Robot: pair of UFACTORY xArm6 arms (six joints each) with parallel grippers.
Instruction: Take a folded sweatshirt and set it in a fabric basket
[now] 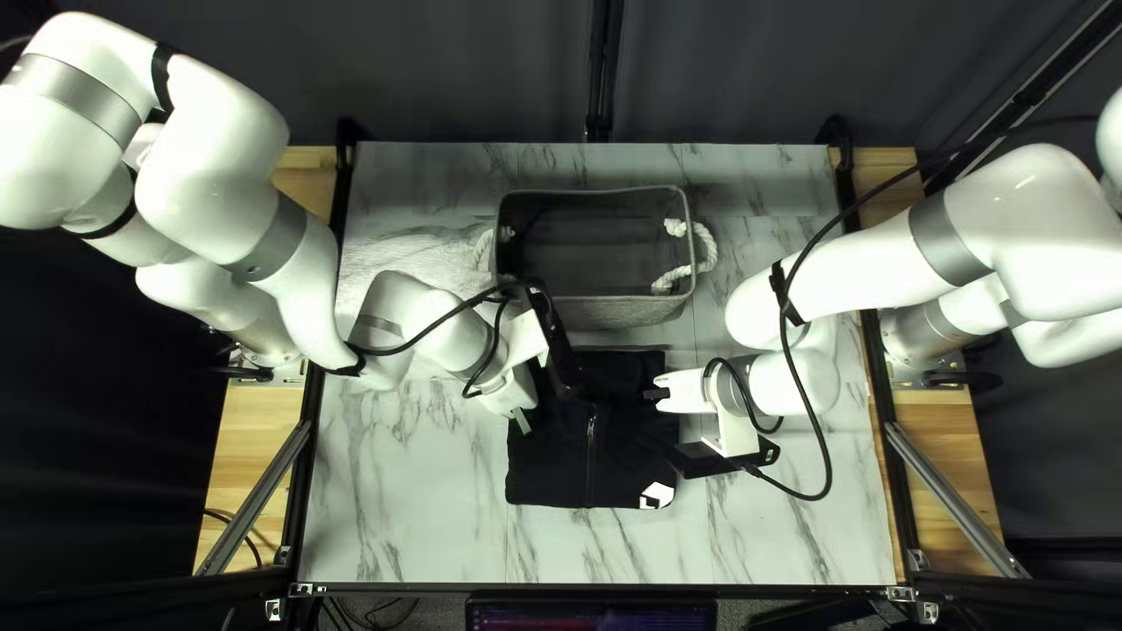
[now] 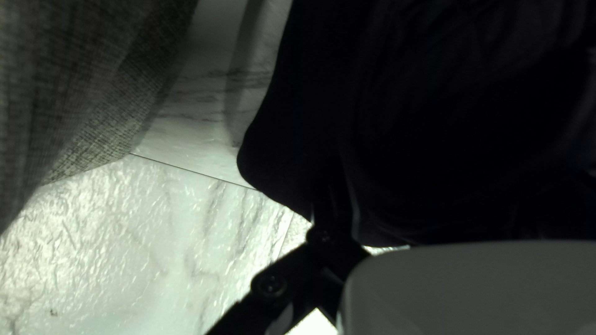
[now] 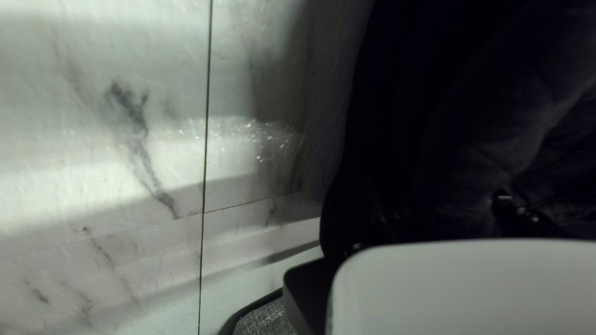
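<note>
Right now, folded black sweatshirt (image 1: 549, 467) lies on marble-patterned table (image 1: 409, 514), outside fabric basket (image 1: 620, 313), just on its near side. Left gripper (image 1: 512, 392) sits at sweatshirt's left part, right gripper (image 1: 664, 394) at its right edge; cannot tell how far open either is or whether either holds cloth.

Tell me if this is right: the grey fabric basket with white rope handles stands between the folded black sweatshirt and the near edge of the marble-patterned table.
Not quite: the top left view shows the grey fabric basket with white rope handles standing between the folded black sweatshirt and the far edge of the marble-patterned table, not the near edge.
</note>
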